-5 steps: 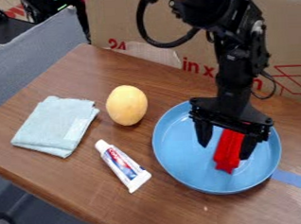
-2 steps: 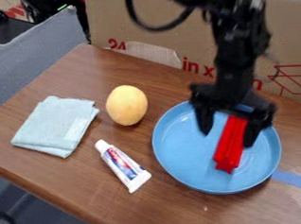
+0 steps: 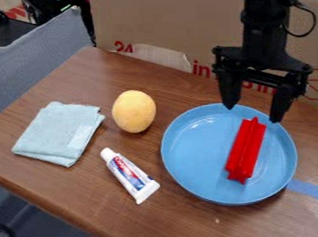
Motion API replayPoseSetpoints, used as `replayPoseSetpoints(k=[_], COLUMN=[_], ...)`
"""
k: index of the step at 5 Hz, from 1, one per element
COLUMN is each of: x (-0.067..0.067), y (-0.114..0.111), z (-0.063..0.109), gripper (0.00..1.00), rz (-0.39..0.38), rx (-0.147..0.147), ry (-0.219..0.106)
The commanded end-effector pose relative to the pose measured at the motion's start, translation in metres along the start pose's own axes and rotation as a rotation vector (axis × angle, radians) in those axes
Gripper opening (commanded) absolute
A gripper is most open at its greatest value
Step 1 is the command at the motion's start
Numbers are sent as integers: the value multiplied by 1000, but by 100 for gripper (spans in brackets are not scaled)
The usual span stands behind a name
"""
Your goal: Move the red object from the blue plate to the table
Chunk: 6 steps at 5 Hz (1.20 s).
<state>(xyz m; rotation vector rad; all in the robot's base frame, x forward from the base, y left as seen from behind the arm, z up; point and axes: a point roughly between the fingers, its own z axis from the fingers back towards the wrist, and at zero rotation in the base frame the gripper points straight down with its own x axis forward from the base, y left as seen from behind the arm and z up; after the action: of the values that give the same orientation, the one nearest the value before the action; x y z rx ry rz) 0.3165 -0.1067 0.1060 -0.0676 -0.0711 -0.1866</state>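
Basically nothing done yet on the actual move. Red object (image 3: pixel 247 149) lying flat inside the blue plate (image 3: pixel 191 149), over on the plate's right side, long axis running near-to-far. Gripper (image 3: pixel 254 98) hanging above the plate's far rim, pointing down, fingers (image 3: pixel 282 106) spread wide with nothing between them, clear of the block. Left to do, by the look of it: drop down, grab the block, lift it out, set it on bare tabletop (image 3: pixel 86 79). Ball, cloth, toothpaste tube off to the left.
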Motion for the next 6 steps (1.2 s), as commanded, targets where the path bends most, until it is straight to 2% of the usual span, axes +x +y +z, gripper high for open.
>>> replayPoseSetpoints(k=[1,3,4,5,6], x=[8,12,6,-3,-22], y=[6,-1,-12,-13,-11], z=[3,11,4,2,5], gripper=[100,100,100,100,100], rz=[-2,-25,-60,-85,-93], rx=[-6,-3,0,0,-15], ry=[-56,-16,-23,-17,-5])
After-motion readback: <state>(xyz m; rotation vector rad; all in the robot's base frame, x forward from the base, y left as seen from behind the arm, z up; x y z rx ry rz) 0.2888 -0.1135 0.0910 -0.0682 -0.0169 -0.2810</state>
